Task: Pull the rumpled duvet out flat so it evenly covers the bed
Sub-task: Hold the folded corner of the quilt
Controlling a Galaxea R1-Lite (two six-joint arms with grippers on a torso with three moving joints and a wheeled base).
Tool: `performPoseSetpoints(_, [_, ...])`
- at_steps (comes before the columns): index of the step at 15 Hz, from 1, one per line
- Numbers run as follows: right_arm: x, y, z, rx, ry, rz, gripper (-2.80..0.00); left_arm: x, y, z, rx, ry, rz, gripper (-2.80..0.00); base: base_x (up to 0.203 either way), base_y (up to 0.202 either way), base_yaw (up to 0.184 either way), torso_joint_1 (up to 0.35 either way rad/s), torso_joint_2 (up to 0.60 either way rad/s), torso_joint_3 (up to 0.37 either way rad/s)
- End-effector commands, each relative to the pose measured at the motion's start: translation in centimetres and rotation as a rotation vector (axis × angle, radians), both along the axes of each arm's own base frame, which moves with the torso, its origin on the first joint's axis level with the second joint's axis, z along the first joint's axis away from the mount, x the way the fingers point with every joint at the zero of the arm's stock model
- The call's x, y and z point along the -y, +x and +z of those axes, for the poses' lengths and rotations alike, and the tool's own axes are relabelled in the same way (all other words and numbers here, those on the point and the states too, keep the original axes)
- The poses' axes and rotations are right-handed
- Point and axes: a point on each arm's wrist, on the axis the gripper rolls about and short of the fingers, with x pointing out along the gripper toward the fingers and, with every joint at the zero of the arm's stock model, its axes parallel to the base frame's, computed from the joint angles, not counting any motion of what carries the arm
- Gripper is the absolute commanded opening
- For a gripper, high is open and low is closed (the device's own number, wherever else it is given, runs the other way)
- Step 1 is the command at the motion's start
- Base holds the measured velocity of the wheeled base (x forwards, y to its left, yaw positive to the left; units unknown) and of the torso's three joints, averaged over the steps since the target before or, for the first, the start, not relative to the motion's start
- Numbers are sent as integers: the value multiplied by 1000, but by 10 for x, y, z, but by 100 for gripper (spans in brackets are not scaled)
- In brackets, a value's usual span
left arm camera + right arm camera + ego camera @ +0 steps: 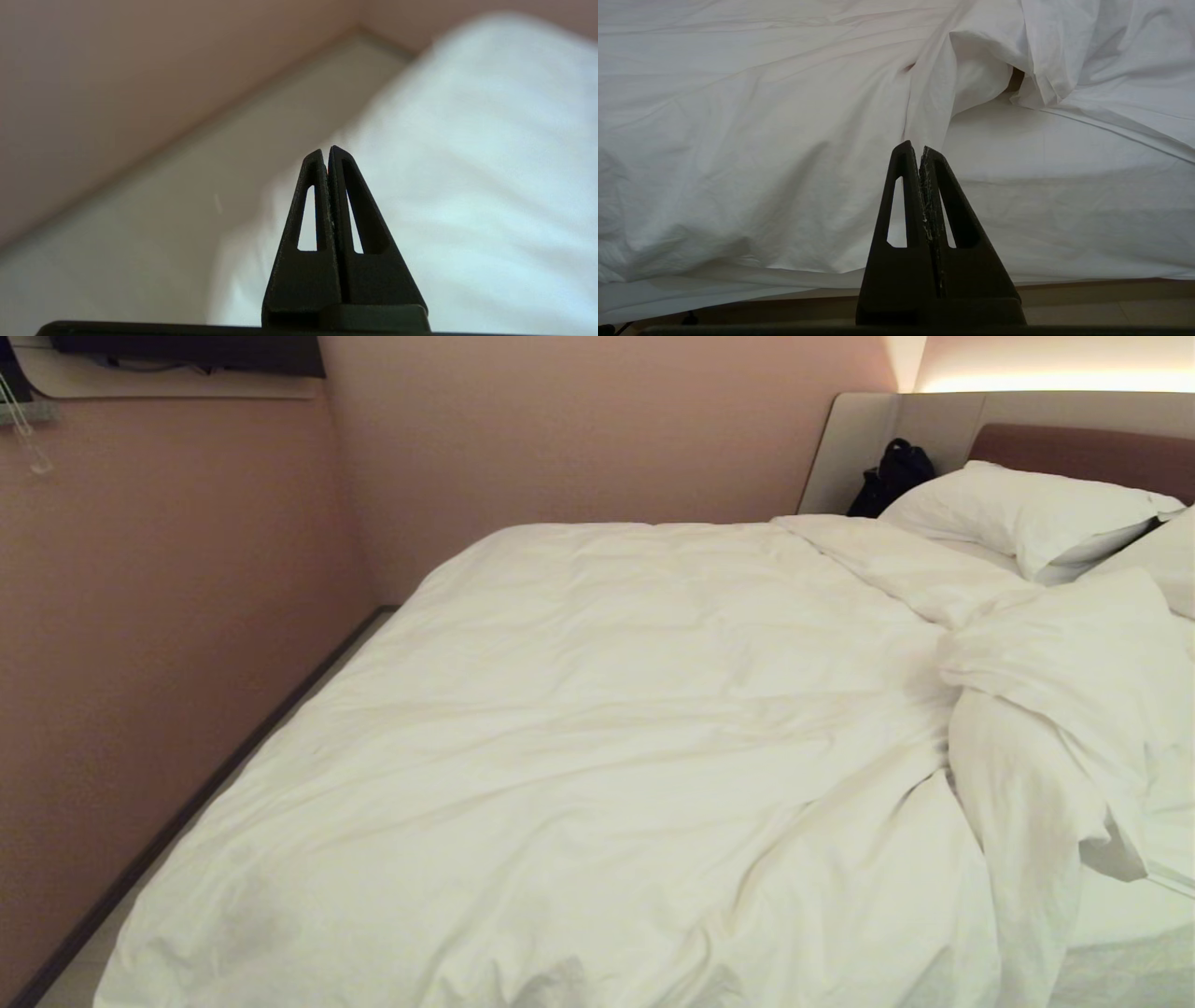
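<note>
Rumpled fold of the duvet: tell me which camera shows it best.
The head view: the duvet lies smooth across most of the bed, bunched into a heap on its right side below the pillows. The right wrist view shows that fold close up only; the left wrist view shows just a blurred duvet edge.

No text, label, brand, number or sign can be read anywhere in these views.

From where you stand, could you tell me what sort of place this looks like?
Most likely a bedroom, perhaps a hotel room: a wide bed under a rumpled white duvet, plump pillows against a padded headboard, and a strip of warm light above it.
</note>
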Motion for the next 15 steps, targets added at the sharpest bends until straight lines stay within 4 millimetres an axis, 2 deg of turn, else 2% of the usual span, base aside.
performPoseSetpoints(1, [0, 0, 0, -1, 0, 0, -280, 18, -25, -7, -27, -29, -19, -280, 0, 0, 0, 0, 0, 0])
performPoseSetpoints(6, [0, 0, 0, -1, 0, 0, -280, 58, -77, -36, -49, 12, -165, -280, 0, 0, 0, 0, 0, 0])
performPoseSetpoints(8, [0, 0, 0, -3, 0, 0, -280, 69, -91, -47, -66, 42, -244, -280, 0, 0, 0, 0, 0, 0])
performPoseSetpoints(12, [0, 0, 0, -1, 0, 0, -280, 70, -103, -46, -46, 78, -411, -280, 0, 0, 0, 0, 0, 0])
performPoseSetpoints(15, [0, 0, 0, -1, 0, 0, -280, 67, -105, -47, -61, 127, -487, -280, 0, 0, 0, 0, 0, 0])
